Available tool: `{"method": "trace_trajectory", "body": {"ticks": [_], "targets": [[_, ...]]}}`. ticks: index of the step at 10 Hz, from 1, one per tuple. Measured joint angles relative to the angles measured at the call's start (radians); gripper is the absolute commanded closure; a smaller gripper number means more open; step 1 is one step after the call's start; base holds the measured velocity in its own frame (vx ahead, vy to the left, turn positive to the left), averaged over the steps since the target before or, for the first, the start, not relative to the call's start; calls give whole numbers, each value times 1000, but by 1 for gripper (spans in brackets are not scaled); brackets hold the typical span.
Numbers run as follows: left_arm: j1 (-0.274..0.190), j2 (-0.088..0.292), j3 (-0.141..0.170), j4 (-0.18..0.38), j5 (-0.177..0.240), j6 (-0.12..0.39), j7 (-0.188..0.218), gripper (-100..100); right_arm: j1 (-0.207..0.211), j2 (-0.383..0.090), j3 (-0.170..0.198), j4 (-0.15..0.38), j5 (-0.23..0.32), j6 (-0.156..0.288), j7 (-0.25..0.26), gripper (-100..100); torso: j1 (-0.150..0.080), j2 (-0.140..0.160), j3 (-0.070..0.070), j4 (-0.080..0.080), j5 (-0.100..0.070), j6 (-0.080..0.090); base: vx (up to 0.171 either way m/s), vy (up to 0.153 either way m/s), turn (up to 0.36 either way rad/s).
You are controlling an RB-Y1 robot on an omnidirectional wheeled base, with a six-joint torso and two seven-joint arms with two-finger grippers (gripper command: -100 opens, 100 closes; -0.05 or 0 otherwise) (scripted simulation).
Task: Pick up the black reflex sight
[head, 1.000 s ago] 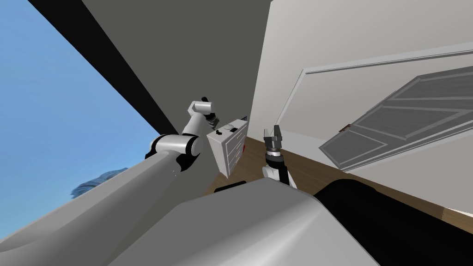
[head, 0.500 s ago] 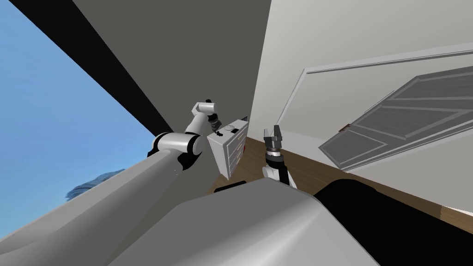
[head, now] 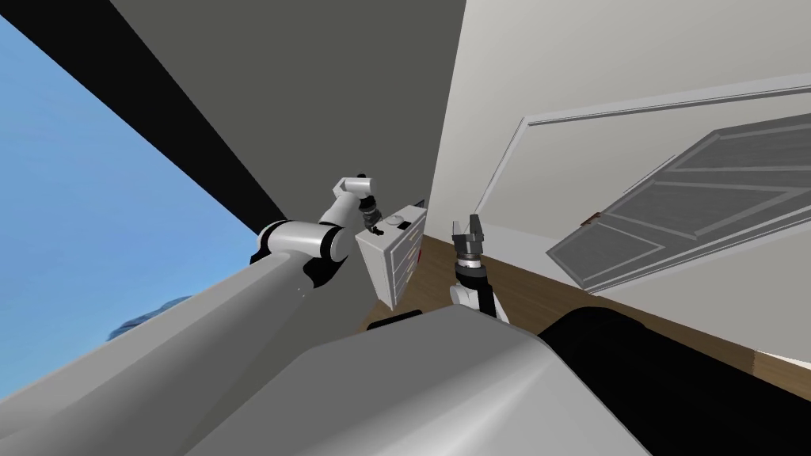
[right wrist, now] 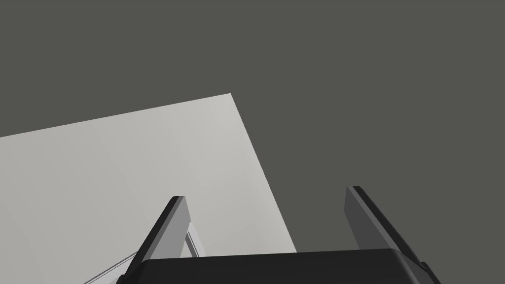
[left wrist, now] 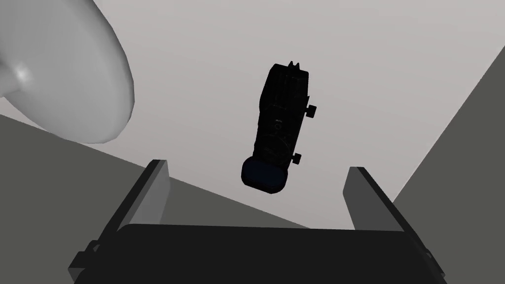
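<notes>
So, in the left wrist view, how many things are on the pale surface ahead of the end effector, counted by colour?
Black: 1, the reflex sight
Light grey: 1, a rounded object
Total: 2

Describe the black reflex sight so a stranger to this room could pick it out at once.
Find the white chest of drawers in the room's corner. On its pale top, under the left gripper, fingers open, lies the small black oblong reflex sight. It is dark, with side knobs and a bluish lens end, unlike the smooth white rounded object nearby.
</notes>
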Motion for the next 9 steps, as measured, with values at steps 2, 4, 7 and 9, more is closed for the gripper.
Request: {"method": "trace_trajectory", "body": {"ticks": [2,4,7,9], "targets": [[-46,-14,6,100,16,32,-15,-100,0,0,0,0,0,0,0,0,0,-3,-2,-1,0,0,92,48,-35],[-33,-24,5,82,19,67,-18,-100,0,0,0,0,0,0,0,0,-1,0,0,0,0,0,37,22,-4],[-28,-40,5,74,24,112,-20,-100,0,0,0,0,0,0,0,0,-2,2,1,0,0,0,19,13,-8],[-42,-45,6,112,28,106,-24,-100,0,0,0,0,0,0,0,0,-2,2,1,1,-1,0,41,15,-21]]}}
